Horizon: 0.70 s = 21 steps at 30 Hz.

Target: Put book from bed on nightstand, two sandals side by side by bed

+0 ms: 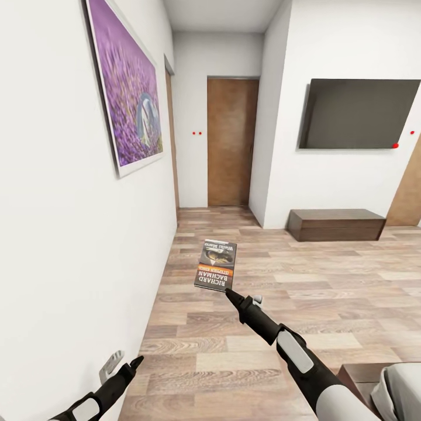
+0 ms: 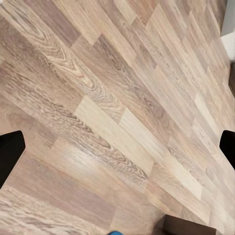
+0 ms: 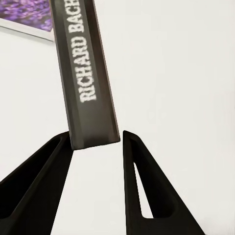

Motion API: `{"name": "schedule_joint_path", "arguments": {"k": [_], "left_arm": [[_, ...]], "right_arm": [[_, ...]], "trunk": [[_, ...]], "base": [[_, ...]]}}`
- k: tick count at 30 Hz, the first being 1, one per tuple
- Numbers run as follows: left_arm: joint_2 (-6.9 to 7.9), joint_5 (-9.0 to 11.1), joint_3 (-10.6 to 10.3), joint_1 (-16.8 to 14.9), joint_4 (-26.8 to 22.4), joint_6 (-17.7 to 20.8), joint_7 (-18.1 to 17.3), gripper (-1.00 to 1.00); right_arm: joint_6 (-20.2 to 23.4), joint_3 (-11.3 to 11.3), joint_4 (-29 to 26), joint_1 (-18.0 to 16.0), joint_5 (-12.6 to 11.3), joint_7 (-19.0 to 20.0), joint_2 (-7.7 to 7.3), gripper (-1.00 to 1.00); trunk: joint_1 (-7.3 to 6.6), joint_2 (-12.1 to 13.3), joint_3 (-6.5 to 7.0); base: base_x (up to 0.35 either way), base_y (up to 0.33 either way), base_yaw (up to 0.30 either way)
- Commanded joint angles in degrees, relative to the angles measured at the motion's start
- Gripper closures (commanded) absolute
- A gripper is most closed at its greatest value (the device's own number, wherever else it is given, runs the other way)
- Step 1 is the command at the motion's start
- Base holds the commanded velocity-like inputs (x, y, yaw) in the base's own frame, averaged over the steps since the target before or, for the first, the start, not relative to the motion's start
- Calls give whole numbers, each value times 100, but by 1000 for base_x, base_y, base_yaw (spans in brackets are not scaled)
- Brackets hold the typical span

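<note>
Right gripper (image 1: 228, 292) fingers (image 3: 134, 186) closed on near edge of book (image 1: 216, 265), held above wood-plank floor (image 1: 327, 292), cover up, spine lettering "RICHARD BACH" legible at wrist. Right arm stretched forward from near right. Left gripper (image 1: 126, 368) low at near left beside white wall (image 1: 52, 234), fingers (image 2: 10, 154) spread wide, holding nothing. Open floor ahead toward far door (image 1: 232, 140). Lavender picture (image 1: 126, 88) on left wall; bench (image 1: 336, 225) and TV (image 1: 356, 113) far right; bed corner (image 1: 397, 392) near right.

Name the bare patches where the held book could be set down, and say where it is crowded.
Free: the top of the low bench under the wall screen, and the wood floor between the picture wall and that bench. Crowded: the lower right corner, where the bed edge meets the right gripper arm holding the book.
</note>
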Motion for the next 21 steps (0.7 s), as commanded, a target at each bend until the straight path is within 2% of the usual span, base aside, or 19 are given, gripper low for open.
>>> {"name": "schedule_joint_path", "arguments": {"k": [1,21], "left_arm": [[1,-19,45,-4,6,6,-22,-100],[1,-23,45,-4,5,6,-22,-100]], "right_arm": [[33,20,1,-5,-63,0,-6,100],[31,22,1,-4,-59,0,-3,100]], "trunk": [[1,-3,-6],[1,-3,-6]], "base": [[101,0,0],[101,0,0]]}}
